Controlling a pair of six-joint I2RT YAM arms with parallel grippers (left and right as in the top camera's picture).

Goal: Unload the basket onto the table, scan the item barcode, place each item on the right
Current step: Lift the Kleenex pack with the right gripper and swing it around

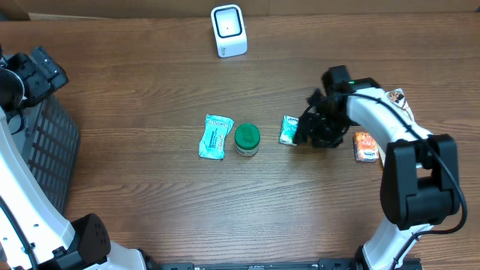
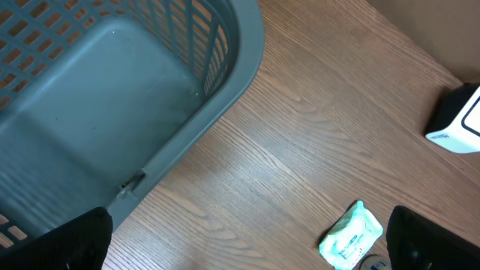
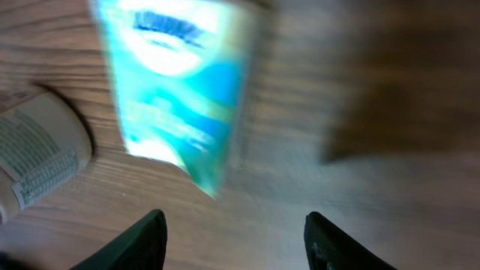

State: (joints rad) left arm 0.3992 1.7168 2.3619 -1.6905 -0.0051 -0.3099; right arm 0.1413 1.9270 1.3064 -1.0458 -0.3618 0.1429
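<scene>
The white barcode scanner (image 1: 229, 30) stands at the back of the table. A small teal packet (image 1: 289, 130) lies flat on the wood, blurred in the right wrist view (image 3: 176, 82). My right gripper (image 1: 305, 132) sits right beside it on its right side. In its own view the right gripper (image 3: 236, 240) is open, the packet lying just ahead of the fingertips with nothing between them. My left gripper (image 1: 37, 71) hangs open over the basket at far left, its fingers (image 2: 82, 240) wide apart and holding nothing.
A larger teal packet (image 1: 216, 137) and a green-lidded jar (image 1: 247, 139) lie mid-table. An orange packet (image 1: 365, 146) and another small item (image 1: 396, 97) lie by the right arm. The grey mesh basket (image 2: 187, 112) stands at the left edge.
</scene>
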